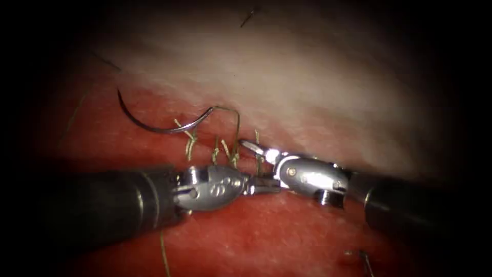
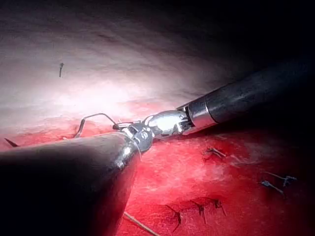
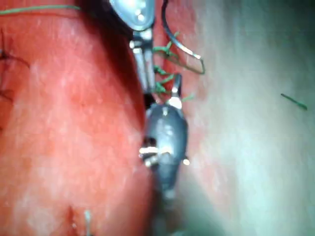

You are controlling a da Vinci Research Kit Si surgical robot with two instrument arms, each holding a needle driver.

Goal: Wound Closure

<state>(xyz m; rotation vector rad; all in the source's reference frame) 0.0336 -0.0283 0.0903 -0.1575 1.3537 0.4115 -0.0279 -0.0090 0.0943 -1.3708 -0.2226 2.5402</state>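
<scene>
The thin, dark, curved needle [image 1: 154, 124] lies free on the wet red tissue [image 1: 287, 236], up-left of both tools; pale thread [image 1: 233, 128] loops from its tail to the knotted stitches; left tool [image 1: 261, 185] jaws look closed; right tool [image 1: 252, 147] jaws look narrow, held contents unclear.

Surgical practice bench, prob. lab, pork tissue [image 1: 287, 77] w/ stitched cut, needle [image 1: 154, 125], thread [image 1: 233, 128]

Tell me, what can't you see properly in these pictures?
- Endoscope view: what the left tool grips, if anything; the right tool crosses its tip.
- Left wrist view: part of the needle; the dark shaft covers it.
- Right wrist view: the thread knots are blurred.
</scene>
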